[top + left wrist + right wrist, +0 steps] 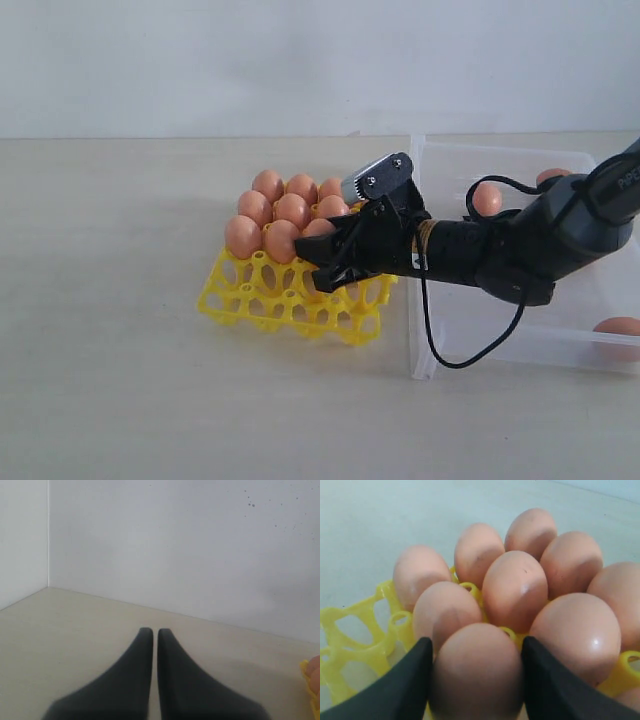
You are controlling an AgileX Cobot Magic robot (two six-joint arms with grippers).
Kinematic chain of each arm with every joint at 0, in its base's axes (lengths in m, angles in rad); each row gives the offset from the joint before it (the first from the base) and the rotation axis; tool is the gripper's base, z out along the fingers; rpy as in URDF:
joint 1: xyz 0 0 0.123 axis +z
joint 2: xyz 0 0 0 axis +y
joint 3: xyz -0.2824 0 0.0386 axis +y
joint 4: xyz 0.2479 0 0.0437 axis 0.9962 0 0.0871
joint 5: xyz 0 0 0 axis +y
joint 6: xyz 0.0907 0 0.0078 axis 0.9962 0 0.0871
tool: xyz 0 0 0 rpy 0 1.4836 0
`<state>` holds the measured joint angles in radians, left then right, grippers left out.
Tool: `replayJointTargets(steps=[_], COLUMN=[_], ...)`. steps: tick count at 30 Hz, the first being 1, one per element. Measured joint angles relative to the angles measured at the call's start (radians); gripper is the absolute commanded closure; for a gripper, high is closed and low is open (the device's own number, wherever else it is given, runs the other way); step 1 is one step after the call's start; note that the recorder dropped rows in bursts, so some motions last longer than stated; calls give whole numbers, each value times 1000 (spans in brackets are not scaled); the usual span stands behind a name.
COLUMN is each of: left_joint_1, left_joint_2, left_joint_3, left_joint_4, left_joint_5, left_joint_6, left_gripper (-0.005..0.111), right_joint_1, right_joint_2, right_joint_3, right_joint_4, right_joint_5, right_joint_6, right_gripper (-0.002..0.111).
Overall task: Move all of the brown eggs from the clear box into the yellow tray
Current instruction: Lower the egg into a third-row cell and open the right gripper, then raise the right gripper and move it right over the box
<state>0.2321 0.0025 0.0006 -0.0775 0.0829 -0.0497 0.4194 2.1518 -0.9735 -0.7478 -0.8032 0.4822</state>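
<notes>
1. The right arm (530,250) is stretching out low and nearly level.
2. The right gripper (322,265) is pinching one brown egg (477,675) between its fingers.
3. The left gripper (155,632) is holding its jaws nearly touching.

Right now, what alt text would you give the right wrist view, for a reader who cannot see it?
The right gripper clasps a brown egg between its two black fingers, close to the camera. Behind it, more brown eggs stand packed together in a yellow tray on a pale table.

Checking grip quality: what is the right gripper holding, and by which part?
The right gripper holds one brown egg, a finger against each opposite side.
</notes>
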Motion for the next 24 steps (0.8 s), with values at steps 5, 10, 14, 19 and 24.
replayJointTargets(steps=[5,10,14,19,24], left_joint_1=[0,0,0,0,0], left_joint_2=[0,0,0,0,0], left_joint_3=[0,0,0,0,0], left_joint_4=[0,0,0,0,0], left_joint_5=[0,0,0,0,0], left_joint_6=[0,0,0,0,0], left_gripper=[103,103,103,103,103], right_joint_1=[0,0,0,0,0], right_joint_2=[0,-4,-29,-118,-240], right_joint_3=[-2,-2,0,2,2], right_joint_4=[-2,16,22,26,16], right_joint_5=[2,8,43,64,99], right_joint_6=[2,-1,-1,36,111], right_gripper=[44,44,44,45,45])
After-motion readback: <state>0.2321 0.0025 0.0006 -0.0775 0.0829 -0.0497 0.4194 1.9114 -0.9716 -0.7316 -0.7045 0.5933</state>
